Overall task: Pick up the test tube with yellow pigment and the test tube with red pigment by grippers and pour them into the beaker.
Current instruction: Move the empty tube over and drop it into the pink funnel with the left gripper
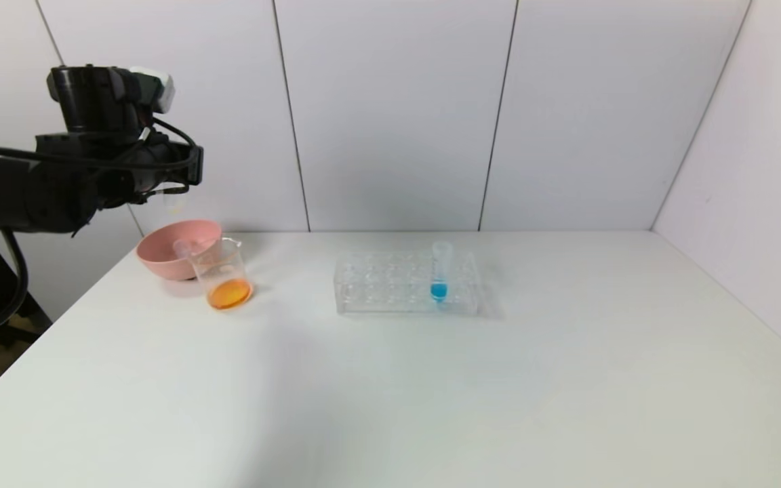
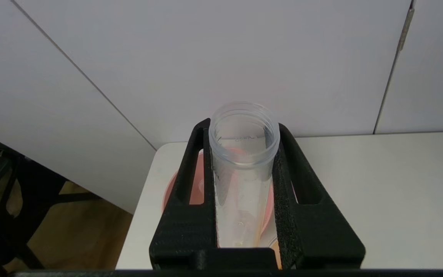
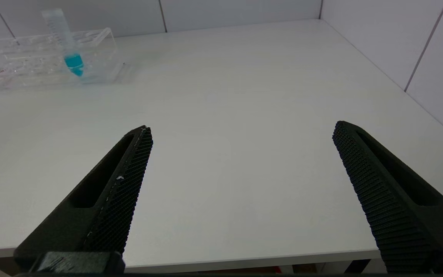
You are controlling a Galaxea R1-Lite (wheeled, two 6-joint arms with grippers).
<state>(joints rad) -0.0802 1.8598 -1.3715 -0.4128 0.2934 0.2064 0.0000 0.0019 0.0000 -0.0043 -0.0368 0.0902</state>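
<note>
- I am holding an emptied clear test tube (image 2: 243,169) pinched between the pads of the left gripper (image 2: 244,184), raised high above the table's far left corner, directly over the pink bowl (image 1: 177,245).
- The relation I am steering by: the bowl lies straight beneath the tube, the tube's long axis is running upright across the fingers, and its open mouth is facing up. The beaker (image 1: 222,274) is standing just beside the bowl, toward me, already holding orange liquid, which I am reading as both pigments poured.
- The left arm is clearly the nearer one; the right gripper (image 3: 240,192) is hanging spread wide and empty over bare table (image 3: 244,96), well apart from everything.
- The tube rack (image 1: 406,282) is carrying only the blue-bottomed tube (image 1: 439,271).
- What I am struggling to see: which pigment this tube held, since only a faint trace is clinging inside; a pale shape in the bowl behind the beaker may be the other tube, but I cannot tell.
</note>
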